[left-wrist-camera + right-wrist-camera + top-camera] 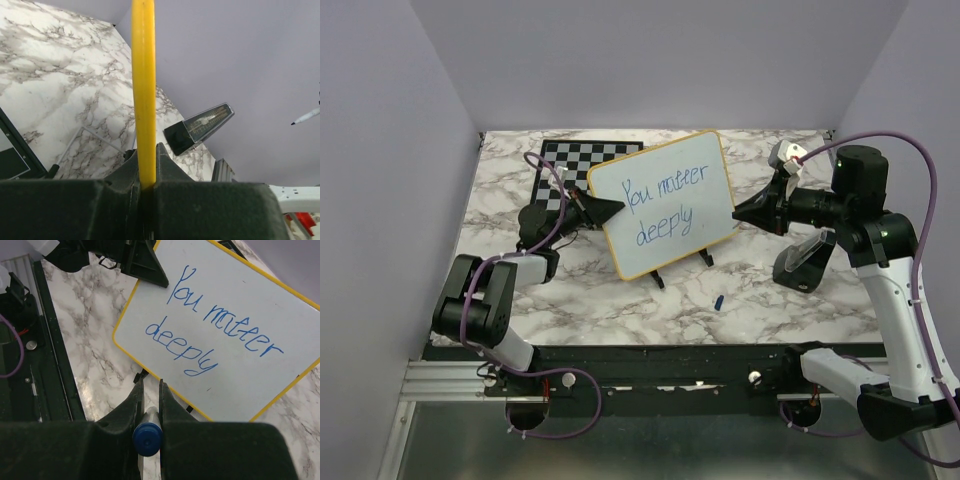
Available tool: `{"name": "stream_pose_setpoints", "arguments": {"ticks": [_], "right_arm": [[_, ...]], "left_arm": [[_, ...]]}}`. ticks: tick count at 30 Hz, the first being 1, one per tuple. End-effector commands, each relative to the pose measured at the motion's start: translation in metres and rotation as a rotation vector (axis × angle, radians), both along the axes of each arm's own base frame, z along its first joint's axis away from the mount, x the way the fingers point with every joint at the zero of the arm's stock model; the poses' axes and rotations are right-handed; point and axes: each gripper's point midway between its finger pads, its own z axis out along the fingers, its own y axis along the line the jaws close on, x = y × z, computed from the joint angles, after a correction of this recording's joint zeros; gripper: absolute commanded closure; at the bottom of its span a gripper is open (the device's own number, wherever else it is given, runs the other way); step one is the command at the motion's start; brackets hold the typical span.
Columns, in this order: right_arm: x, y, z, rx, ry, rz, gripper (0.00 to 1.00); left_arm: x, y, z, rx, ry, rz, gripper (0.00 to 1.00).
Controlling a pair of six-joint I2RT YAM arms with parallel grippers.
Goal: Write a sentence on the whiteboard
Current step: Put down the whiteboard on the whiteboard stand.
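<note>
The counter [520, 300], white marble veined in grey, is carrying four things. A black-and-white chessboard [570, 160] is lying flat near the far edge, left of the middle. The whiteboard [665, 205] is standing tilted at the middle of the counter on its black feet [660, 281], its far left corner showing in front of the chessboard's right part; whether the two are touching cannot be told. A small blue piece [718, 300], too small to identify, is lying between the whiteboard's feet and the near edge. A black block [805, 262] with a clear face is sitting tilted toward the right edge, well apart from the whiteboard.
</note>
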Motion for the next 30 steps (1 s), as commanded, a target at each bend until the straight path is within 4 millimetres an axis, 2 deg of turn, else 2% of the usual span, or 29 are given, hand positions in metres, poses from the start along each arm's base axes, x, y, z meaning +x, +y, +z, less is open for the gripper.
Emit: {"name": "stream_pose_setpoints", "arguments": {"ticks": [1, 5, 21, 25, 27, 29, 30], "right_arm": [[-0.001, 0.002, 0.002, 0.016, -0.009, 0.016, 0.99], [-0.002, 0.002, 0.001, 0.016, -0.009, 0.016, 0.99], [-0.007, 0.002, 0.006, 0.022, -0.023, 0.026, 1.0], [-0.009, 0.002, 0.006, 0.023, -0.024, 0.031, 1.0], [-0.01, 0.002, 0.007, 0.024, -0.026, 0.034, 0.99], [-0.011, 0.002, 0.006, 0.024, -0.028, 0.035, 0.99], [-0.012, 0.002, 0.007, 0.024, -0.028, 0.036, 0.99]], "left_arm": [[-0.016, 0.004, 0.077, -0.008, -0.438, -0.009, 1.0], [-0.019, 0.004, 0.061, 0.026, -0.479, -0.01, 1.0], [-0.029, 0.008, 0.026, 0.119, -0.56, 0.028, 1.0], [-0.029, 0.011, 0.018, 0.137, -0.553, 0.051, 0.92], [-0.028, 0.013, 0.014, 0.143, -0.543, 0.067, 0.82], [-0.028, 0.015, 0.009, 0.148, -0.532, 0.08, 0.8], [-0.027, 0.016, 0.008, 0.149, -0.527, 0.088, 0.75]]}}
